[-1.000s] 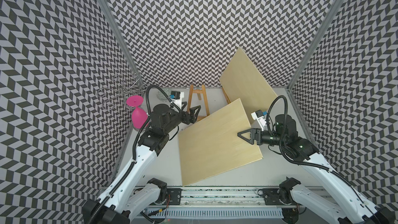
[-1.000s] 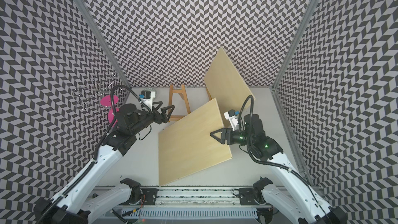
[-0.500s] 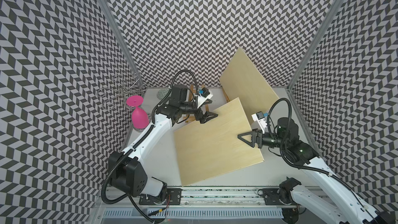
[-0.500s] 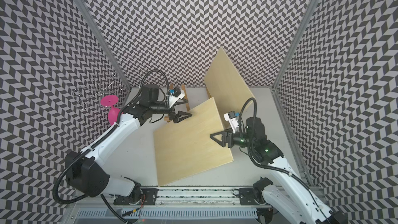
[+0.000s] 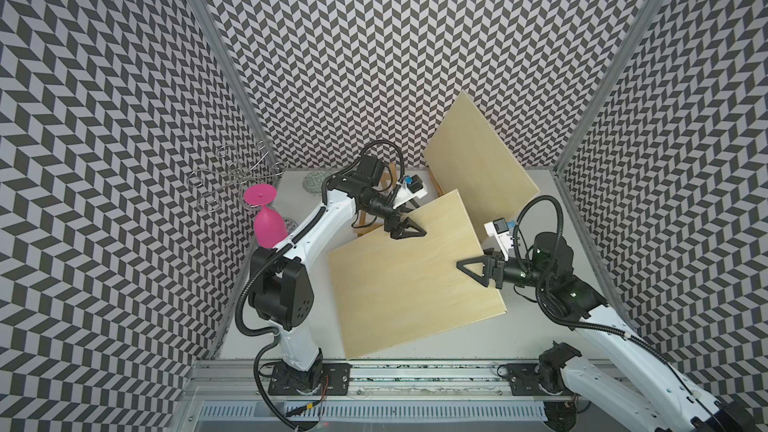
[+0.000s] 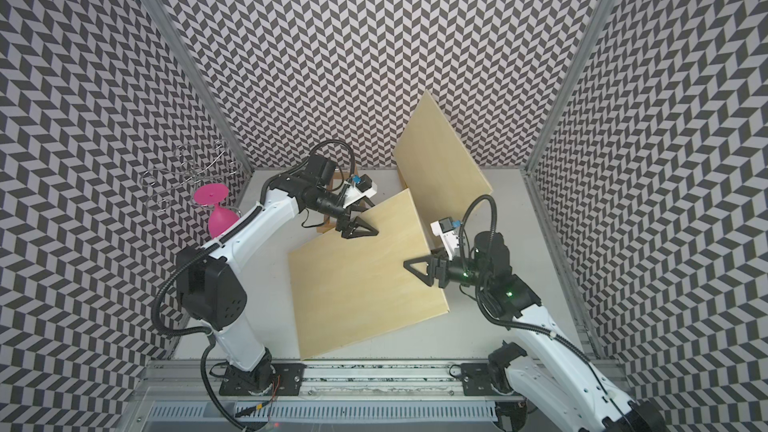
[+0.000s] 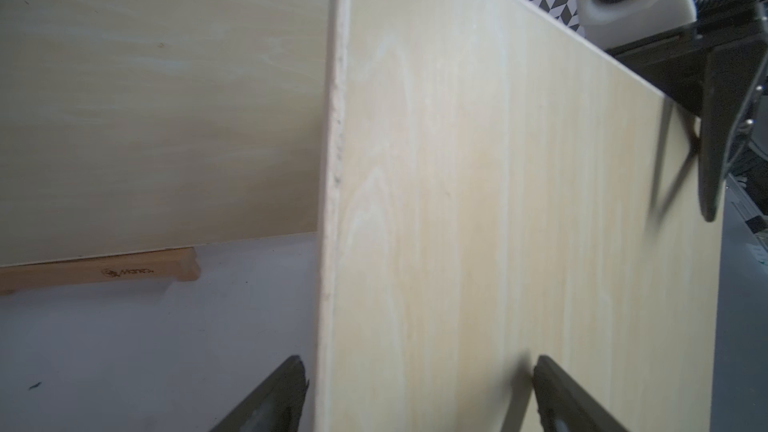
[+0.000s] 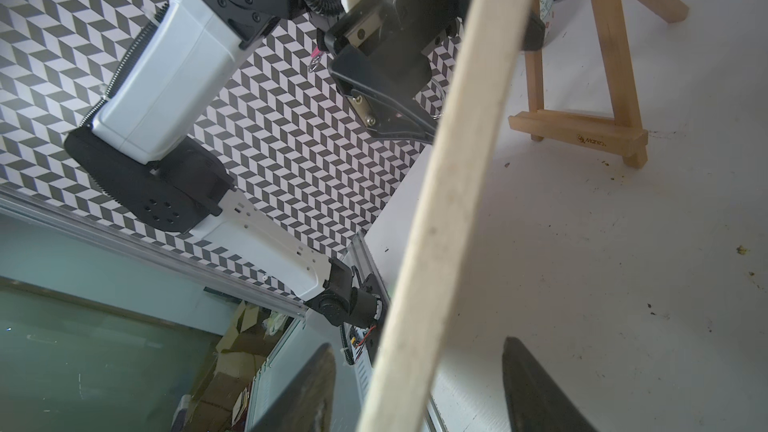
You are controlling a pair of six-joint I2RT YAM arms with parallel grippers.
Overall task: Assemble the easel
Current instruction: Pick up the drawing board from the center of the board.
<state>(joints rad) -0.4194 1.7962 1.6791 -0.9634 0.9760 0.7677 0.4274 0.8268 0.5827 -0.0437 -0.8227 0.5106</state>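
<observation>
Both top views first. The front panel [image 5: 407, 276] [image 6: 365, 276] lies mid-tabletop [image 5: 457, 347], tilted, with its far side lifted off the surface. The left fingers [image 5: 409, 230] [image 6: 359, 230] sit at its far edge, near the middle. The right fingers [image 5: 473, 270] [image 6: 422, 272] reach in over its right edge. Behind them the back panel [image 5: 478, 160] stands leaning at the rear right. And the easel [image 5: 363, 226]? It's at the back of the tabletop, mostly hidden by the left arm [image 5: 316, 234], just beyond the front panel's far corner. Only scraps of its wood show. A pink glass [image 5: 268, 224] hangs upside down from a wire rack [image 5: 232, 176] on the left wall.

Left wrist view now. The front panel's [image 7: 498, 201] edge runs up between the two fingertips [image 7: 282, 396], and they stand wide. One is off the edge over the tabletop, the other over the panel's face, throwing a shadow on it. No pinch there. Past it, the back panel [image 7: 145, 97] rests on a wooden ledge [image 7: 104, 272].

Right wrist view. The panel's thin edge [image 8: 449, 184] cuts between the right fingertips [image 8: 536, 392], and they're partly closed on the panel, holding it up. Beyond the panel the easel [image 8: 582, 130] stands upright on the white tabletop, legs splayed, well apart from these fingers.
</observation>
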